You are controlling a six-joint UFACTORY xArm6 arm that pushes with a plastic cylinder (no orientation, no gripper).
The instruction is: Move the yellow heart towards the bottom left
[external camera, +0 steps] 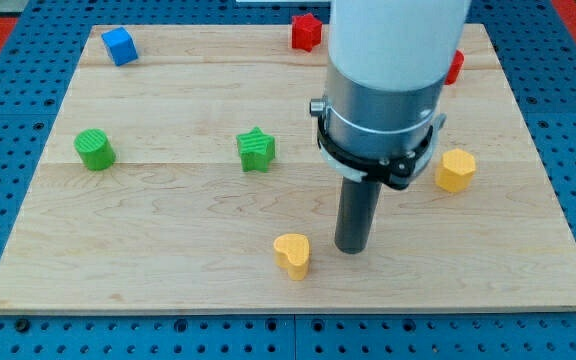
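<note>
Seven small matte blocks sit on a pale wooden counter (168, 220): from the view's left, a green cylinder (95, 149), a blue cube (119, 46), a ribbed green star (256, 149), the yellow heart (292, 255) near the bottom edge, a red star (306, 31), and a yellow hexagon (455, 170). A red block (455, 66) at the right is mostly hidden. My tip (352, 249), a smooth dark rod, stands just right of the heart; there are no jaws.
</note>
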